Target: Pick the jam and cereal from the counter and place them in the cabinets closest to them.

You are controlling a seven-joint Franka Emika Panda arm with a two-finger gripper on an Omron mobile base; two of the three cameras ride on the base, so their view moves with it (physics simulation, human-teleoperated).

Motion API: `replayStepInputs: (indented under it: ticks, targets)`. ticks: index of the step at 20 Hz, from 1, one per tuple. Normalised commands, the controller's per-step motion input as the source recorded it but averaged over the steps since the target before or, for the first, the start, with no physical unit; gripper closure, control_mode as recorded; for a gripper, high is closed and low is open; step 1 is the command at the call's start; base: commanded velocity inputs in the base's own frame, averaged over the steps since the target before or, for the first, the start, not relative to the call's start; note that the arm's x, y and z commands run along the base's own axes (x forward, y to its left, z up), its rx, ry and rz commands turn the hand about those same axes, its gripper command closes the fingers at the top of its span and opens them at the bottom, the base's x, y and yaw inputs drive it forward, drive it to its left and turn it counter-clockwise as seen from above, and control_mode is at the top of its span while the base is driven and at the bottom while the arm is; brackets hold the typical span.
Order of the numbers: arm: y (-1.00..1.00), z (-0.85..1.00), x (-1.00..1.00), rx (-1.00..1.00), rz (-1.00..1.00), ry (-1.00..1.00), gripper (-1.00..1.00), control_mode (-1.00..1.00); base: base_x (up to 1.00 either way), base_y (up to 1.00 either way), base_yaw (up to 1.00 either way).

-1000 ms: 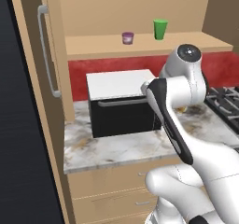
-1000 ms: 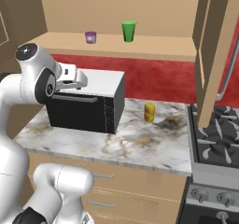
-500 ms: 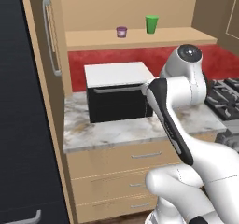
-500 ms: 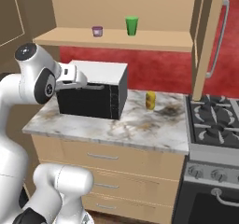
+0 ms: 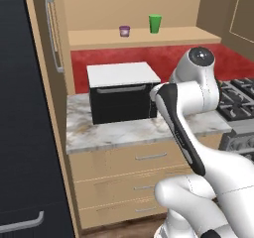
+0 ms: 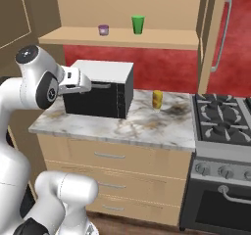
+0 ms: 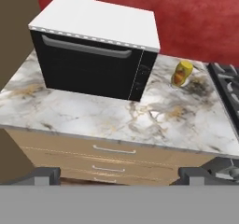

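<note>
Backing away from the counter (image 6: 147, 126), my base has widened both base views since a second ago, so the drawers (image 5: 144, 157) under the worktop show in full; the things themselves have not shifted. I count one small purple tub, standing upright on the open cabinet shelf (image 5: 144, 37), its short axis vertical, with one green cup (image 5: 155, 24) near it on its right, the two apart. In the right base view the tub (image 6: 103, 30) and cup (image 6: 138, 24) sit the same way. I see one black microwave (image 7: 93, 55) with a white top on the counter, its door facing me, and one yellowish jam jar upright to its right, well apart from the tub. I cannot find a red-orange box. My gripper (image 7: 116, 174) hangs off the counter's front edge with its two finger tips (image 7: 44, 174) spread wide and nothing between them. One stove (image 6: 223, 126) sits at the counter's right end.
</note>
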Motion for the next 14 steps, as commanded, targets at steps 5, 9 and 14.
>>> replayStepInputs:
  ticks: [5,9,14]
  targets:
    - [0.0,0.0,0.0,0.0,0.0,0.0,-1.0,1.0,-0.32,-0.04,-0.01]
    - [0.0,0.0,0.0,0.0,0.0,0.0,-1.0,1.0,-0.02,0.0,0.0]
    - [0.0,0.0,0.0,0.0,0.0,0.0,-1.0,1.0,-0.11,-0.08,0.0]
